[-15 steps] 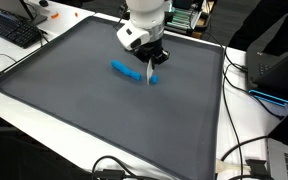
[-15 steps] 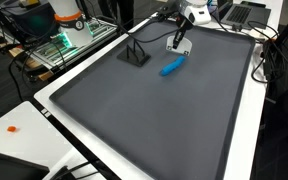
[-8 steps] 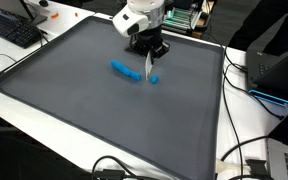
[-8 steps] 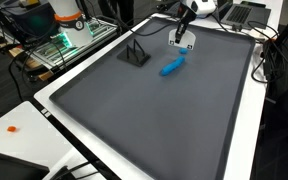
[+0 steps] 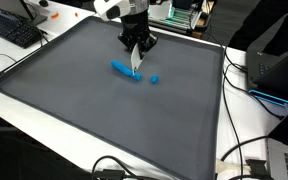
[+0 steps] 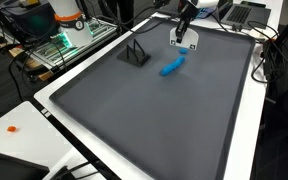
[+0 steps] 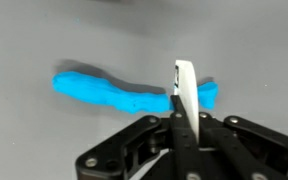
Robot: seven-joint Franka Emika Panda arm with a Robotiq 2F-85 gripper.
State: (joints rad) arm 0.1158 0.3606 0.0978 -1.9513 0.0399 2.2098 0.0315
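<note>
Clamped on a thin white blade (image 7: 185, 85), the fingers (image 7: 149, 135) hang over the right end of the blue strip (image 7: 109, 92), which lies left-to-right on the tabletop (image 7: 44, 40).

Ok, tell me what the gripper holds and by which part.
The gripper holds a flat white blade, pinched at one end; the rest juts out free, near the blue piece.

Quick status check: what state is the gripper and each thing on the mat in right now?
gripper: shut on white blade.
white blade: gripped, hanging upright.
long blue piece: lying flat on mat, free.
small blue bit: lying loose, apart.
black stand: standing on mat.
</note>
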